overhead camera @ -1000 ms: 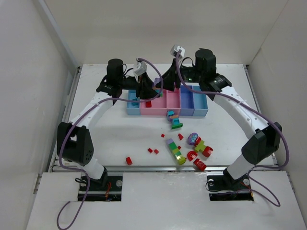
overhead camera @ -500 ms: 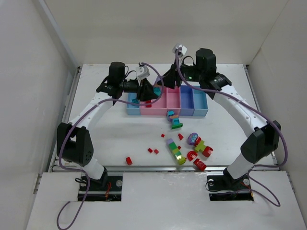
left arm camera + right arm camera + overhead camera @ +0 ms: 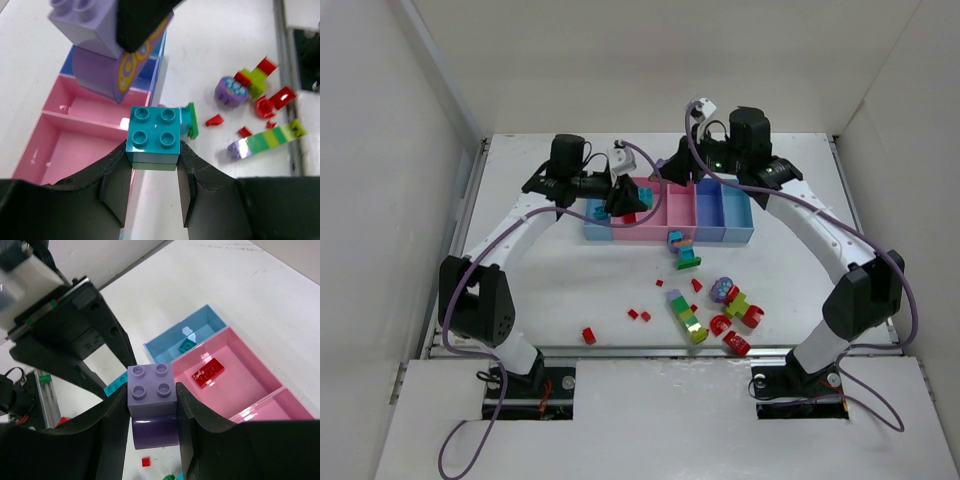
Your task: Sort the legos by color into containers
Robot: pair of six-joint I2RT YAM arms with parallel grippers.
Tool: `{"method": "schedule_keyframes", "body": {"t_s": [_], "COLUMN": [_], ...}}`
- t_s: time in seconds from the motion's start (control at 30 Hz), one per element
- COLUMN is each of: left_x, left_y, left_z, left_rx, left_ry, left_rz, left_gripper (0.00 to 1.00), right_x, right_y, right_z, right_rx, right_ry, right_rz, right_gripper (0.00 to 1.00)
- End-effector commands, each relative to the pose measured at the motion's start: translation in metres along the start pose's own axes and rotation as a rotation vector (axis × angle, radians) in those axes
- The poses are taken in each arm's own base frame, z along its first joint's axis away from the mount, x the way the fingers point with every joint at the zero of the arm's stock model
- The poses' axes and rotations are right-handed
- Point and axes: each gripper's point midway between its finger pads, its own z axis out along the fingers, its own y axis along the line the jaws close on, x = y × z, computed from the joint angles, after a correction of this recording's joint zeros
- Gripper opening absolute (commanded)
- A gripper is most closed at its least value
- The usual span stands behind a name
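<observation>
My left gripper [image 3: 625, 197] is shut on a teal brick [image 3: 153, 134] with a pale green layer under it, held above the row of containers [image 3: 720, 236] near the wide pink bin [image 3: 75, 150]. My right gripper [image 3: 660, 170] is shut on a purple brick [image 3: 151, 385] stacked on a darker purple rounded piece, held close behind the left gripper; this brick also shows in the left wrist view [image 3: 95, 35]. The left blue bin [image 3: 200, 327] holds a teal brick [image 3: 187, 345]. The wide pink bin holds a red brick [image 3: 209, 372].
Loose legos lie in front of the bins: a teal-green cluster [image 3: 685, 250], a purple dome [image 3: 723, 290], a green-yellow stack [image 3: 687, 315], and red pieces [image 3: 589, 335] [image 3: 735, 343]. White walls enclose the table.
My left gripper has shifted a little lower with the teal brick. My right wrist has shifted slightly right. The two held bricks now sit a little apart.
</observation>
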Motion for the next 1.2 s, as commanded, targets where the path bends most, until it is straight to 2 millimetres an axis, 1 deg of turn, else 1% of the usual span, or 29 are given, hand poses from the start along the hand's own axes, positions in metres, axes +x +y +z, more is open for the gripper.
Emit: {"method": "schedule_keyframes", "body": {"t_s": [0.0,0.03,0.07,0.13,0.17,0.23,0.27,0.3,0.33,0.37,0.4,0.43,0.47,0.5,0.57,0.63,0.7,0.73,0.77,0.83,0.87,0.9,0.93,1.0,1.03,1.07,1.1,1.13,1.17], "left_x": [0.004,0.010,0.010,0.005,0.004,0.011,0.027,0.043,0.059,0.074,0.100,0.113,0.125,0.146,0.167,0.193,0.205,0.215,0.215,0.215,0.214,0.214,0.214,0.206,0.205,0.205,0.205,0.202,0.202], "left_y": [-0.013,-0.016,-0.016,-0.017,-0.020,-0.022,-0.030,-0.030,-0.033,-0.033,-0.025,-0.021,-0.022,-0.022,-0.023,-0.021,-0.018,-0.017,-0.018,-0.019,-0.021,-0.025,-0.026,-0.024,-0.024,-0.024,-0.025,-0.025,-0.025], "left_z": [-0.003,-0.005,-0.005,-0.006,-0.003,-0.002,-0.003,0.001,0.001,0.001,-0.004,-0.007,-0.009,-0.015,-0.022,-0.030,-0.032,-0.032,-0.032,-0.031,-0.028,-0.027,-0.026,-0.021,-0.021,-0.021,-0.020,-0.020,-0.020], "left_rx": [0.007,0.018,0.018,0.012,0.021,0.024,0.045,0.049,0.055,0.046,0.006,0.017,0.023,0.019,0.050,0.058,0.061,0.070,0.071,0.093,0.113,0.127,0.132,0.130,0.130,0.130,0.134,0.133,0.133], "left_ry": [0.064,0.081,0.081,0.072,0.072,0.103,0.164,0.250,0.312,0.364,0.433,0.475,0.517,0.597,0.678,0.785,0.841,0.869,0.879,0.876,0.854,0.847,0.838,0.809,0.809,0.809,0.801,0.801,0.801], "left_rz": [0.165,0.158,0.157,0.162,0.165,0.195,0.193,0.323,0.349,0.353,0.357,0.424,0.451,0.467,0.517,0.508,0.502,0.487,0.496,0.512,0.526,0.516,0.514,0.523,0.523,0.523,0.521,0.522,0.522], "left_gripper": [0.00,0.00,0.00,0.00,0.00,0.00,0.00,0.00,0.00,0.00,0.00,0.00,0.00,0.00,0.00,0.00,0.00,0.00,0.07,0.26,0.32,0.41,0.45,0.53,0.64,0.69,0.75,0.88,1.00], "right_x": [-0.027,-0.027,-0.027,-0.027,-0.027,-0.027,-0.027,-0.027,-0.027,-0.023,-0.024,-0.022,-0.022,-0.022,-0.019,-0.019,-0.016,-0.014,-0.014,-0.018,-0.013,-0.013,-0.013,-0.015,-0.015,-0.017,-0.013,-0.013,-0.013], "right_y": [0.010,0.010,0.010,0.010,0.010,0.010,0.010,0.010,0.010,0.009,0.007,0.007,0.007,0.007,0.007,0.007,0.005,0.005,0.005,0.006,0.003,0.003,0.003,0.004,0.004,0.005,0.002,0.002,0.002], "right_z": [-0.014,-0.014,-0.014,-0.014,-0.014,-0.014,-0.014,-0.014,-0.014,-0.013,-0.013,-0.013,-0.013,-0.013,-0.014,-0.014,-0.011,-0.011,-0.011,-0.012,-0.010,-0.010,-0.010,-0.011,-0.011,-0.011,-0.009,-0.009,-0.009], "right_rx": [0.008,0.008,0.008,0.008,0.008,0.008,0.008,0.008,0.008,0.009,0.018,0.019,0.019,0.019,0.020,0.020,0.020,0.021,0.021,0.020,0.022,0.022,0.022,0.022,0.022,0.022,0.023,0.023,0.023], "right_ry": [-0.076,-0.076,-0.076,-0.076,-0.076,-0.076,-0.076,-0.076,-0.076,-0.069,-0.070,-0.062,-0.062,-0.062,-0.053,-0.053,-0.045,-0.038,-0.038,-0.045,-0.031,-0.031,-0.031,-0.031,-0.031,-0.031,-0.023,-0.023,-0.023], "right_rz": [-0.048,-0.048,-0.048,-0.048,-0.048,-0.048,-0.048,-0.048,-0.048,-0.043,-0.042,-0.037,-0.037,-0.037,-0.030,-0.029,-0.024,-0.018,-0.018,-0.024,-0.022,-0.022,-0.022,-0.031,-0.031,-0.031,-0.035,-0.035,-0.035], "right_gripper": [0.00,0.00,0.00,0.00,0.00,0.00,0.00,0.00,0.00,0.00,0.00,0.00,0.00,0.00,0.00,0.00,0.00,0.00,0.00,0.00,0.00,0.00,0.00,0.00,0.00,0.00,0.00,0.00,0.00]}}
